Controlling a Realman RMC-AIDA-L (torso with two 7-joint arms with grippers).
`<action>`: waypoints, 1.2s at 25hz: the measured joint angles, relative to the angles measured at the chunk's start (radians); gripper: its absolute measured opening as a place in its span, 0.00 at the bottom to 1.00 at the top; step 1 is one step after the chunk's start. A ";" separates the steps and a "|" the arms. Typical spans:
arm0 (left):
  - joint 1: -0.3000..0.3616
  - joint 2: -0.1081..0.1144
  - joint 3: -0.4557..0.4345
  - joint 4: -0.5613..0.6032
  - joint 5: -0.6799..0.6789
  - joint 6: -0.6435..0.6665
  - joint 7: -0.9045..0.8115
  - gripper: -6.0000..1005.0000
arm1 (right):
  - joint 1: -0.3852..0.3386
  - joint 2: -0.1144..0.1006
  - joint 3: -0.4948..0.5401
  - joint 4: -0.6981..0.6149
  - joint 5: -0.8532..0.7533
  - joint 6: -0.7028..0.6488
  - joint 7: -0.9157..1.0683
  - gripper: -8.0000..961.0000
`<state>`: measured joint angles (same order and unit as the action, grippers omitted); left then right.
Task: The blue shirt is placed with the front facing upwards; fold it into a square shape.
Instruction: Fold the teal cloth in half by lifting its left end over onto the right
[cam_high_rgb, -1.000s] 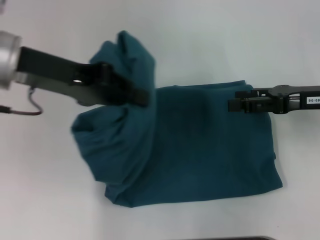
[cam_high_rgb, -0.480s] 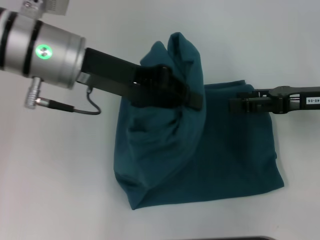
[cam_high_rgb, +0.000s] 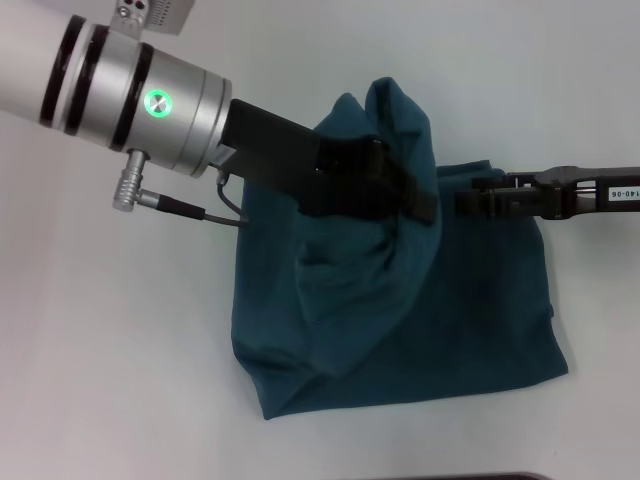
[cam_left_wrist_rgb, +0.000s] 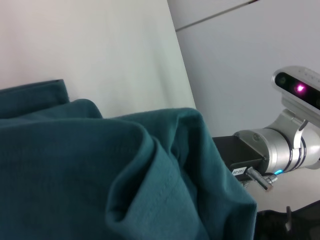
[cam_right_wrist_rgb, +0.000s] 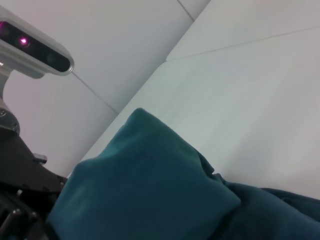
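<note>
Filling the whole background, white table (cam_high_rgb: 120, 380), bare around the cloth. Lying mid-table, slightly right of centre in the head view, blue shirt (cam_high_rgb: 450, 320), already doubled into a rough rectangle, flat on its right part, near edge running along the bottom. Lifted over the flat layer on the left part, a bunched hump of the same cloth, peak pointing away from the robot, hanging in loose folds down to the near left corner. Reaching in from the upper left, silver left arm with a green light, black cable at the wrist. At its end, left gripper (cam_high_rgb: 405, 195), clamped on the raised fold of the shirt, black fingers half wrapped by fabric. Coming in flat from the right edge, right gripper (cam_high_rgb: 468, 205), tip at the shirt's far edge just beside the hump; fingers over the cloth edge, but how far open they are and whether they grip it not clear enough to call.

Left wrist view only: shirt (cam_left_wrist_rgb: 100, 170) close up, hemmed edge draped in soft folds, the other arm's silver wrist beyond it. Right wrist view only: hump from the side (cam_right_wrist_rgb: 145, 190), standing clear above the table (cam_right_wrist_rgb: 250, 100), black left-arm housing at its edge. No lettering or collar showing on the shirt in any of the 3 views.
</note>
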<state>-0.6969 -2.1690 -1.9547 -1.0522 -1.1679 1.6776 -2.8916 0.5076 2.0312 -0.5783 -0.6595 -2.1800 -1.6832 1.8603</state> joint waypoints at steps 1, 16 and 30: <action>0.000 0.000 0.004 0.000 -0.002 -0.002 0.000 0.07 | 0.000 0.000 0.000 0.000 0.000 0.001 0.000 0.80; -0.023 -0.001 0.116 0.008 -0.010 -0.135 -0.042 0.07 | 0.003 0.000 0.000 0.002 0.000 0.014 0.014 0.79; -0.009 0.001 0.159 -0.006 0.070 -0.212 -0.083 0.07 | 0.003 0.000 0.000 0.000 0.000 0.026 0.029 0.79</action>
<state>-0.7058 -2.1681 -1.7956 -1.0582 -1.0976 1.4654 -2.9743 0.5107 2.0310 -0.5783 -0.6590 -2.1797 -1.6570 1.8891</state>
